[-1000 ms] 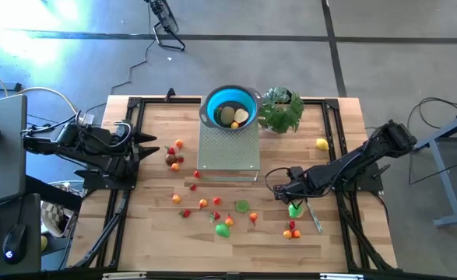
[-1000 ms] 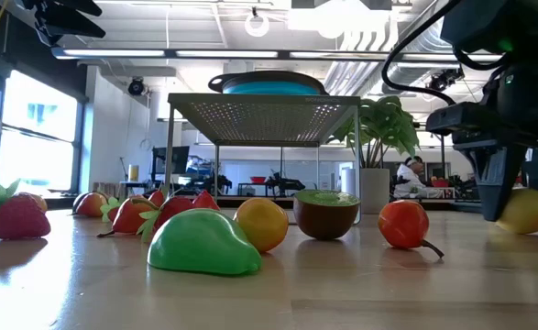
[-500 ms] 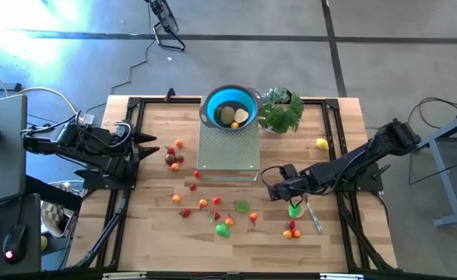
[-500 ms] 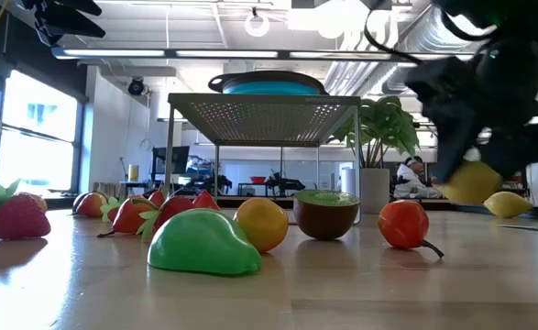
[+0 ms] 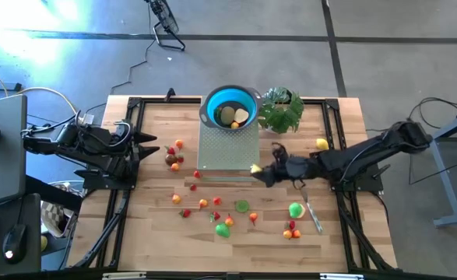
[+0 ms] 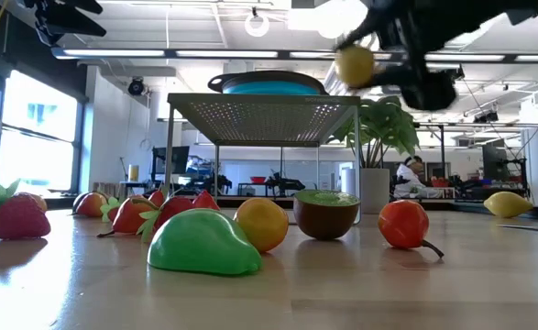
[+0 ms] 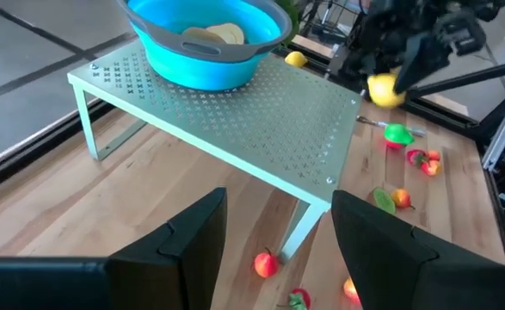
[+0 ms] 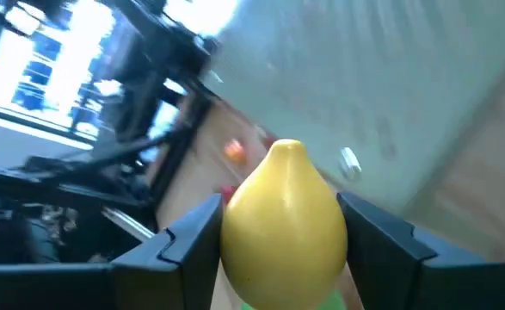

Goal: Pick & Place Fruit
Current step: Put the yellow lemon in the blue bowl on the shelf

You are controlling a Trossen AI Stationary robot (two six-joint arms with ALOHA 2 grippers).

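We see the right tool (image 5: 258,171) raised off the wooden tabletop (image 5: 158,222) and clamped on a small yellow lemon-shaped toy fruit (image 8: 284,220), which sits between its two dark fingers (image 8: 187,245). From overhead, this tool hangs just beside the front right corner of the pale green perforated metal rack (image 5: 228,148); in the level view the yellow fruit (image 6: 354,64) is up at about the height of the rack's top. On the rack stands the blue bowl (image 5: 230,106) with a few pale pieces of fruit already in it.

The left tool (image 5: 146,144) waits at the tabletop's left edge with its fingers (image 7: 179,241) apart and nothing between them.

The remaining small toy fruits (image 5: 216,210) lie scattered on the tabletop in front of and to the left of the rack: red strawberries, orange pieces, a green pear and a halved brown-and-green kiwi (image 6: 326,213). Another yellow lemon (image 5: 321,144) lies near the right side, beyond the right arm. A bright green fruit (image 5: 295,209) rests close to a slim silver knife (image 5: 314,218). A leafy green potted plant (image 5: 282,109) stands just beside the bowl.
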